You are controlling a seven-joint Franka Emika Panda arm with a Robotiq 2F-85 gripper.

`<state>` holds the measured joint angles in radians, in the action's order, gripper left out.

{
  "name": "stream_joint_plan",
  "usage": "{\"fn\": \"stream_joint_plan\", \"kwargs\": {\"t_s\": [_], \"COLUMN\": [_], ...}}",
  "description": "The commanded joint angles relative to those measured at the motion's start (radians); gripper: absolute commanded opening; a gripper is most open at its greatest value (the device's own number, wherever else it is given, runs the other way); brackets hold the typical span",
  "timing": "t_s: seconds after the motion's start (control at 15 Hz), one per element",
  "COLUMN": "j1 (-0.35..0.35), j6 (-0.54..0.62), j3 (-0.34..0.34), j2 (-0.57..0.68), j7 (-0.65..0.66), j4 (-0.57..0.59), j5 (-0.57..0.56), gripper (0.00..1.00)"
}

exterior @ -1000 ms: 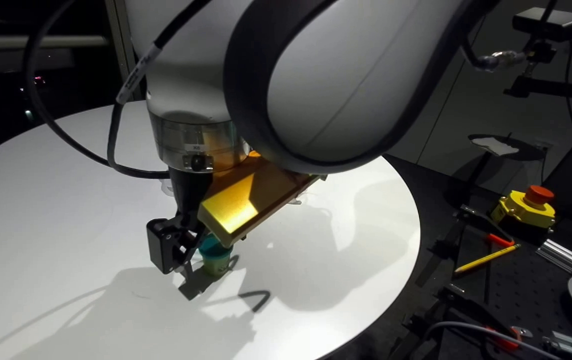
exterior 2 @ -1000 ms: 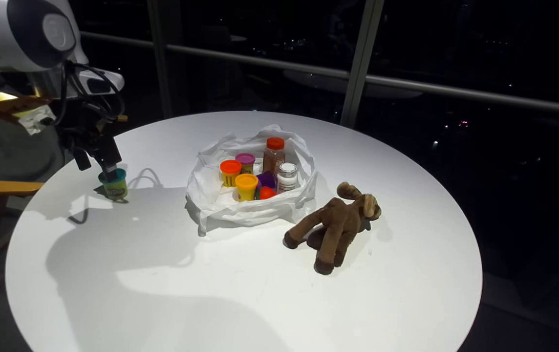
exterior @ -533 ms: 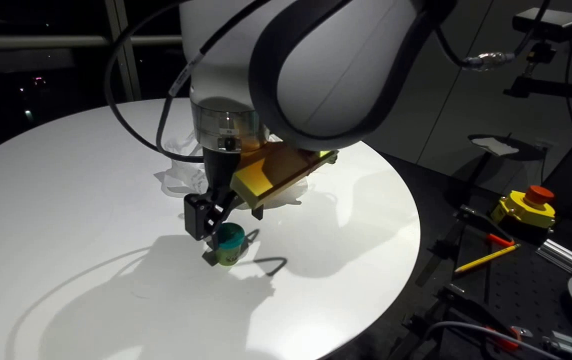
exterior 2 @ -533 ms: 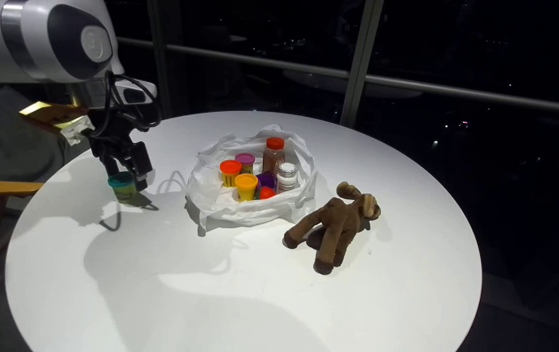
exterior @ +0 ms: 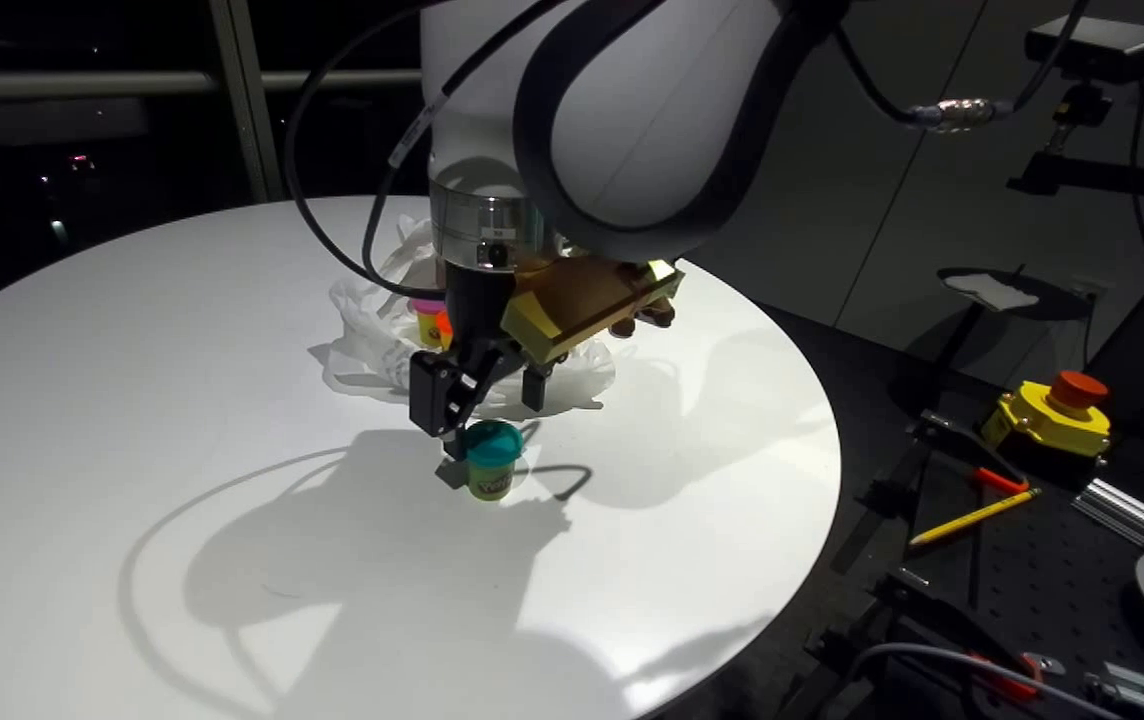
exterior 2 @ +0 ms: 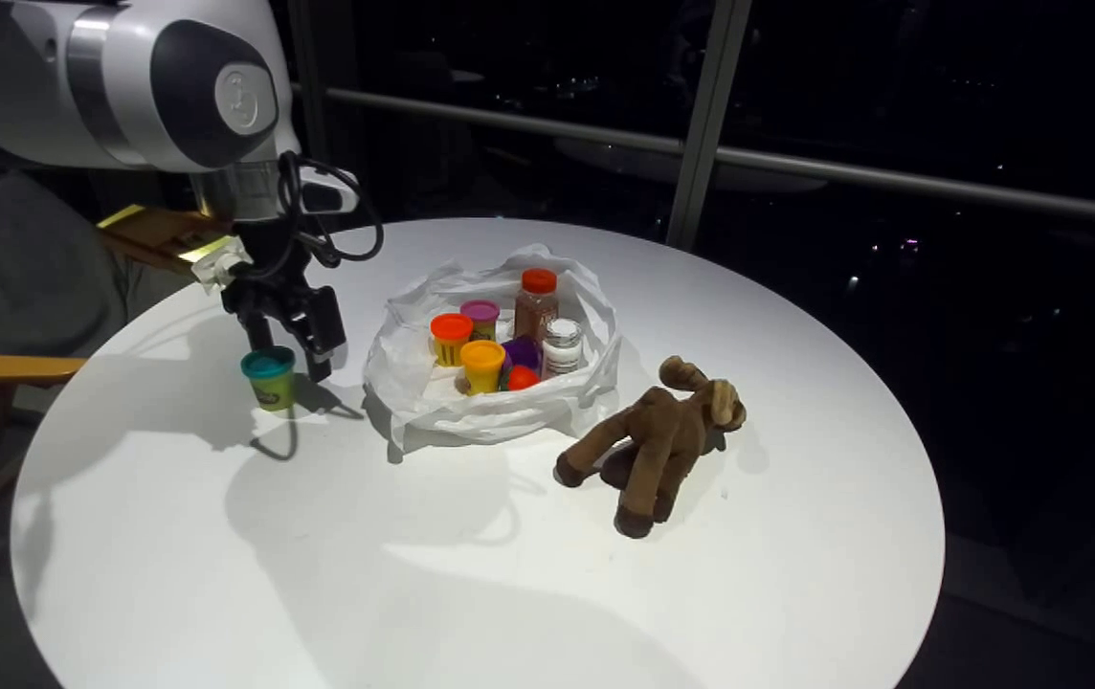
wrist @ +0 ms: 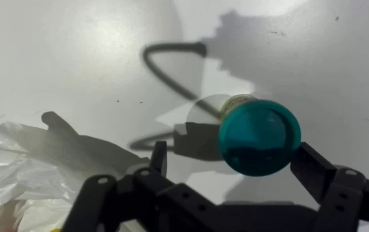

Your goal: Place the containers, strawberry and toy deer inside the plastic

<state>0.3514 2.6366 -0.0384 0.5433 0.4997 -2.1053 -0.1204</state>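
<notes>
The teal-lidded cup [exterior: 492, 462] stands on the table in both exterior views. My gripper [wrist: 233, 148] is open around the cup's top; its right-hand finger [wrist: 313, 170] in the wrist view touches the teal lid [wrist: 258, 138], while a gap separates the lid from the opposite finger. Beside the cup, the whitish plastic [exterior 2: 500, 416] lies opened out. Inside it are the red-lidded jar [exterior 2: 536, 308], white jar [exterior 2: 563, 352], orange [exterior 2: 452, 343], yellow [exterior 2: 482, 371] and purple-lidded [exterior 2: 480, 316] containers, a purple cup [exterior 2: 521, 352] and the strawberry [exterior 2: 522, 378]. The toy deer [exterior 2: 662, 435] lies outside the plastic.
Everything rests on a round white table [exterior 2: 528, 574]. Off its edge are a yellow-and-red emergency stop [exterior: 1052, 410], a pencil [exterior: 977, 517] and a wooden chair arm [exterior 2: 2, 366]. The arm partly covers the plastic in an exterior view.
My open gripper has moved closer to the plastic, and the teal cup has shifted across the table along with it. The plastic, its contents and the deer stay where they were.
</notes>
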Motion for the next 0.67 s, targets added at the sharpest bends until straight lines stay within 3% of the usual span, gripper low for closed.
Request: {"fn": "stream_joint_plan", "kwargs": {"t_s": [0.0,0.07,0.4,0.6], "j1": [-0.029,-0.033,-0.031,-0.003], "j6": [0.016,0.013,0.009,-0.029], "j3": [-0.029,-0.034,-0.041,0.009], "j2": [-0.021,-0.022,-0.016,-0.046], "j7": [-0.072,-0.083,-0.102,-0.065], "j4": [-0.025,-0.027,-0.025,-0.019], "j5": [0.061,0.075,0.104,0.058], "gripper": [0.74,0.70,0.30,0.28]}}
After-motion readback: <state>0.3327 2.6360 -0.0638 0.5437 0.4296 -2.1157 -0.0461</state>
